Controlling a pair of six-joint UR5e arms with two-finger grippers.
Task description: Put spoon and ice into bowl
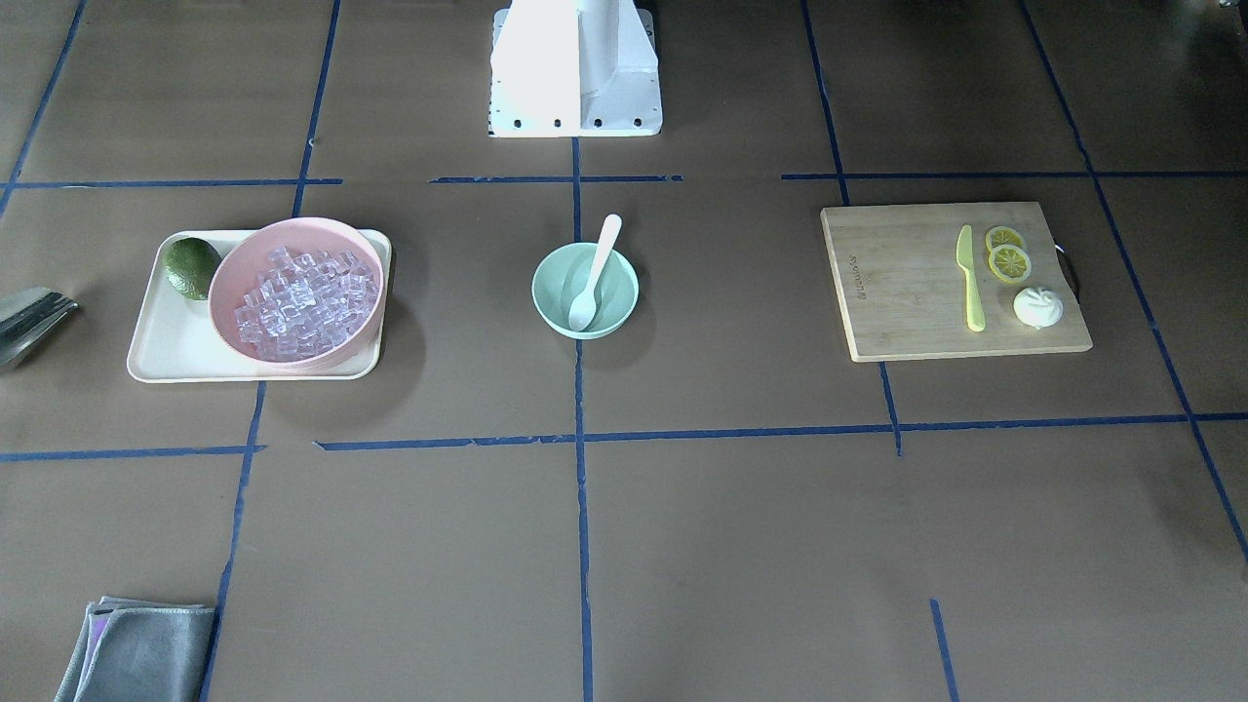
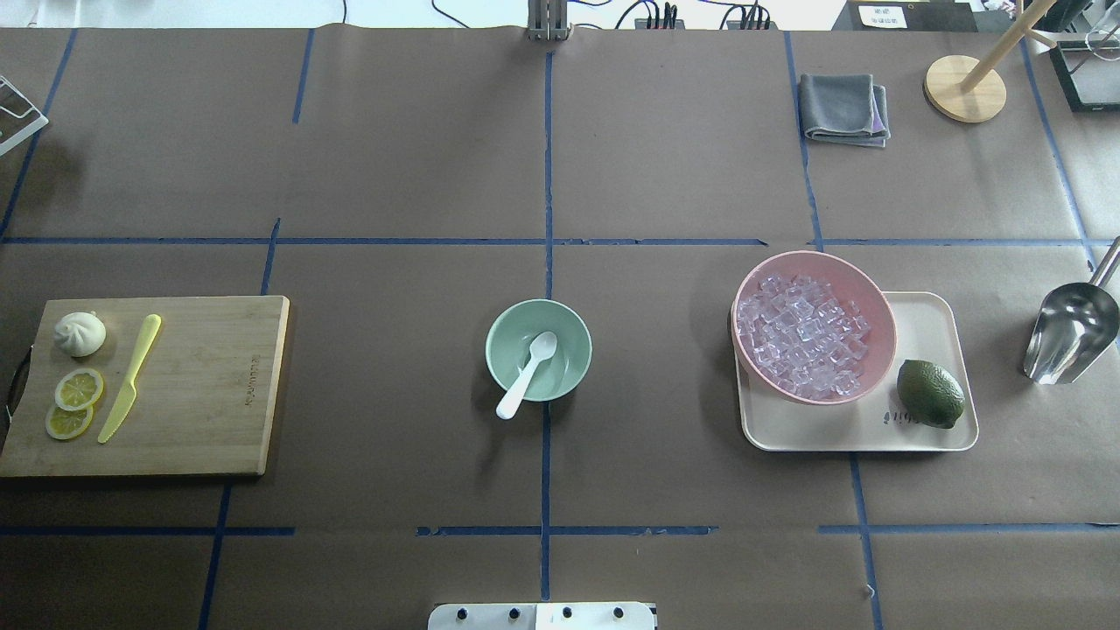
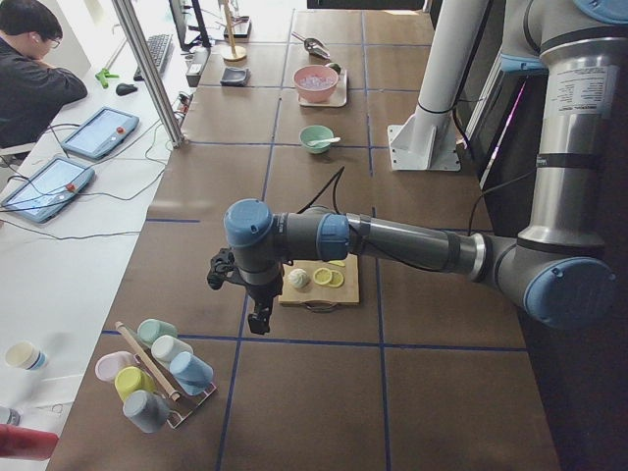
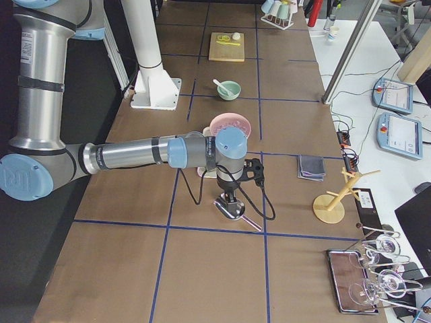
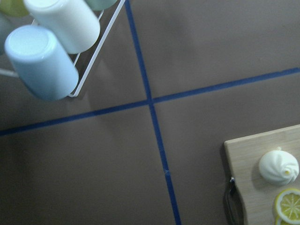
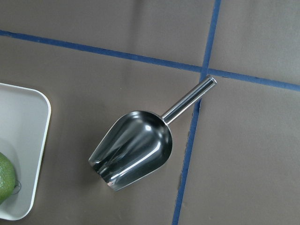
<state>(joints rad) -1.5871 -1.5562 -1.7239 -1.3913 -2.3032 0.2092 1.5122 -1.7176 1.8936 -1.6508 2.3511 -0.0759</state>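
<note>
Spoon (image 2: 528, 372) done: scoop end down inside the mint bowl (image 2: 569, 337) at the centre of the overhead view, handle leaning out over the lower-left rim. No cube visible in that bowl. Ice (image 2: 805, 346) still to go: heaped in the pink bowl (image 2: 864, 287) right of centre, well apart from the mint bowl. About half finished, judging by that.

Around, left to right in the overhead view:
- Far left: a cutting board (image 2: 210, 385) carrying a bun (image 2: 80, 333), lemon slices (image 2: 74, 401) and a yellow knife (image 2: 129, 378).
- Right of centre: a cream tray (image 2: 927, 319) under the pink bowl, with a lime (image 2: 930, 394) in its lower-right corner.
- Upper right: a folded grey cloth (image 2: 844, 108).
- Right edge: a metal scoop (image 2: 1069, 337) lying on the table.

Nothing seen between the two bowls, so no obstacle judged for carrying a cube across.

Left gripper (image 3: 259, 322), lower left of centre in the left side view, hanging just beside the board; cannot tell whether clenched or released. Right gripper (image 4: 227, 199), mid-frame in the right side view, hanging just above the metal scoop; likewise cannot tell.
</note>
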